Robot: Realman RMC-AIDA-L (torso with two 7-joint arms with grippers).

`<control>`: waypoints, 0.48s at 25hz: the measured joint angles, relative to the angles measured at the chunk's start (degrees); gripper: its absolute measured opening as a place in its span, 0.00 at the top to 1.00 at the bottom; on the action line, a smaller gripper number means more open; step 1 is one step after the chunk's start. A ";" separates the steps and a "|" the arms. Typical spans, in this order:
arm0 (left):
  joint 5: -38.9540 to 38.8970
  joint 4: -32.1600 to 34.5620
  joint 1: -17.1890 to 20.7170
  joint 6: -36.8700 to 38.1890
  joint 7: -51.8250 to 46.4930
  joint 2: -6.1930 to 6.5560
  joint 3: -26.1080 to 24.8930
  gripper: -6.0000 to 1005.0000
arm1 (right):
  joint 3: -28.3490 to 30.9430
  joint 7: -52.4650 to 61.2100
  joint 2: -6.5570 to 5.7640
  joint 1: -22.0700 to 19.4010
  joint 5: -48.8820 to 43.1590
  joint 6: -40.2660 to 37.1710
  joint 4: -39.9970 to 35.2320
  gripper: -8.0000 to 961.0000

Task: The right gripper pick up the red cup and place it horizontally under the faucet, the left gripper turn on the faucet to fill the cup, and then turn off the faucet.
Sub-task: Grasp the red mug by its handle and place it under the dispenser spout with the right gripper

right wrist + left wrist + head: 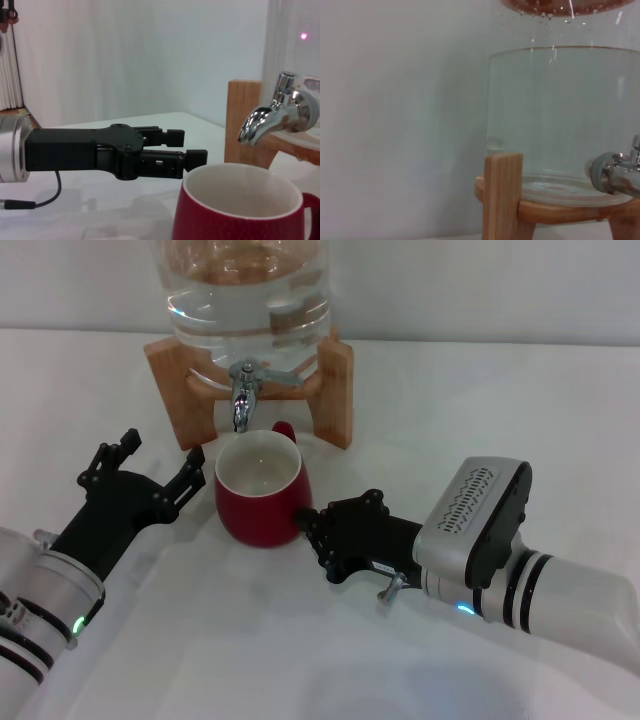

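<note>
The red cup (262,492) stands upright on the white table (500,400) in the middle of the head view, its open mouth just under the spout of the chrome faucet (248,390). Its handle points toward the wooden stand (335,390), which carries the clear water jar (245,290) at the top of the frame. Between cup and stand there is only a narrow strip of table; wide free table lies on the right and along the bottom.

The right gripper (305,523) comes from the lower right and lies low, almost level. Its fingers touch the cup's lower right side, but whether they grip it I cannot tell.

The left gripper (160,465) reaches in from the lower left, its fingers spread open and holding nothing, one fingertip (195,462) just beside the cup's left rim. In the right wrist view this gripper (187,147) hovers beside the rim, below the faucet spout (255,125).
</note>
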 joint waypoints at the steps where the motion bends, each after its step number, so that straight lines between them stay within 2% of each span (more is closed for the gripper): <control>1: 0.13 0.00 0.00 0.00 0.00 -0.01 0.00 0.12 | -0.01 0.00 0.00 0.00 -0.01 -0.01 0.00 0.90; 12: 0.17 0.00 0.47 0.32 0.00 -0.02 0.00 0.12 | 1.63 -0.20 -0.13 -1.64 0.22 -0.04 -0.52 0.89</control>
